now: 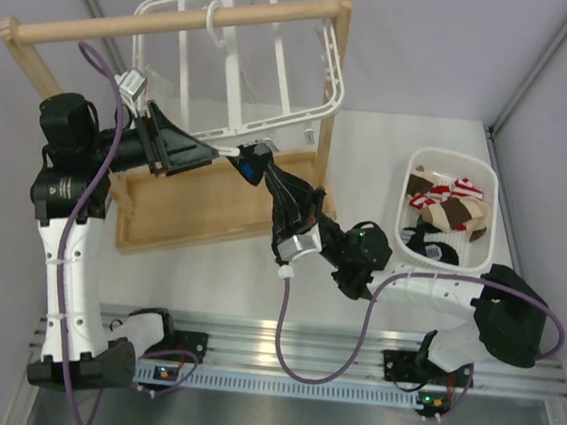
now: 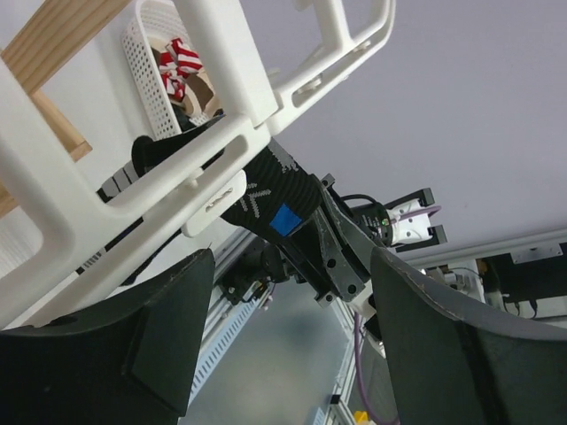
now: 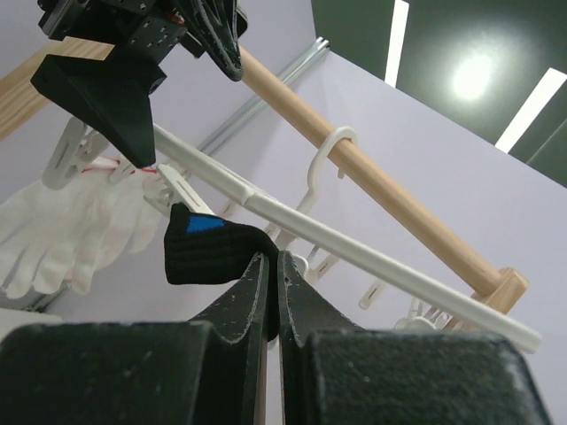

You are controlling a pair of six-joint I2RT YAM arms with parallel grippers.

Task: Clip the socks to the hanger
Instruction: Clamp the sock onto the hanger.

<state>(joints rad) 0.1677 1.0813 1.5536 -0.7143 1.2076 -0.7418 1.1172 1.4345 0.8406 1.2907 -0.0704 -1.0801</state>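
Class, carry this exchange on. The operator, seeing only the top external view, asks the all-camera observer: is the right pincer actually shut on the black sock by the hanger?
Observer: Yes, the right pincer is shut on one end of the black sock.
Operator: And the left pincer?
Observer: The left pincer is open, a finger either side of the sock, clear of it.
Operator: Is a clip on it?
Observer: A white clip of the hanger lies against the sock's upper edge; whether it grips, I cannot tell.
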